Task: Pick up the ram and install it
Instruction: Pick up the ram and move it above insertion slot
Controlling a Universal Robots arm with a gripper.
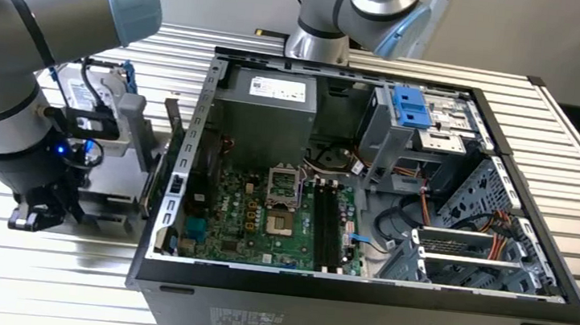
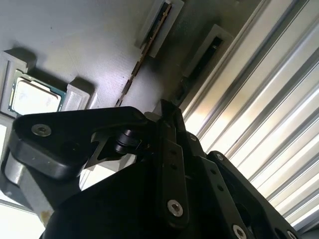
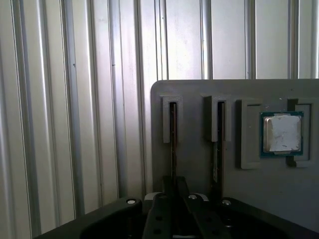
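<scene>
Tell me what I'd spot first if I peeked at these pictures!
The big open computer case in the middle of the exterior view, green motherboard showing. At that view's left a bulky grey robot arm reaches down. In the first wrist view its gripper hangs by the ram, on edge in a grey tray near a shiny silver processor chip.
</scene>
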